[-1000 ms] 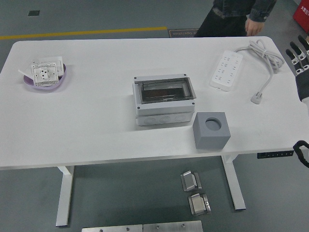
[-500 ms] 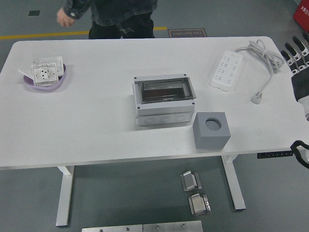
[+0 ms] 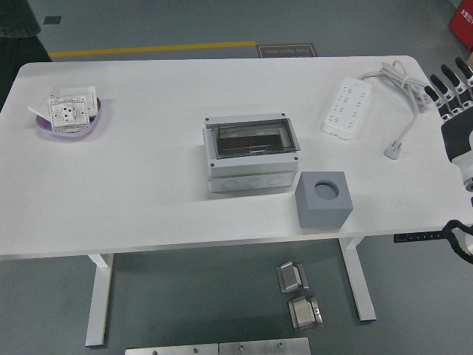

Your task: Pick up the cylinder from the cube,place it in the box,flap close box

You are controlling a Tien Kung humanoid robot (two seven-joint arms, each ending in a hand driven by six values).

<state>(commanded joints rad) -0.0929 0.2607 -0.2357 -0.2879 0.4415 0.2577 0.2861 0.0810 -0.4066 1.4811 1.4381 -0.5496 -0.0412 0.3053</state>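
Note:
A grey cube (image 3: 323, 200) stands near the table's front edge, right of centre. A round recess (image 3: 325, 189) shows in its top; I cannot tell whether a cylinder sits in it. Just behind and left of the cube is the grey box (image 3: 251, 155), its smoky transparent flap lying flat over the opening. My right hand (image 3: 452, 80) hovers at the picture's right edge, over the table's right end and well away from the cube, with fingers extended and holding nothing. No left arm shows.
A white power strip (image 3: 346, 109) with a coiled cable and plug (image 3: 393, 150) lies at the back right. A purple bowl (image 3: 68, 122) with white socket plates sits far left. A person in dark clothes (image 3: 16, 29) stands at the top left corner. Metal parts (image 3: 299, 292) lie on the floor.
The person has walked along the far side from the right to the top left. My right hand has edged slightly further into view. Cube and box have not moved.

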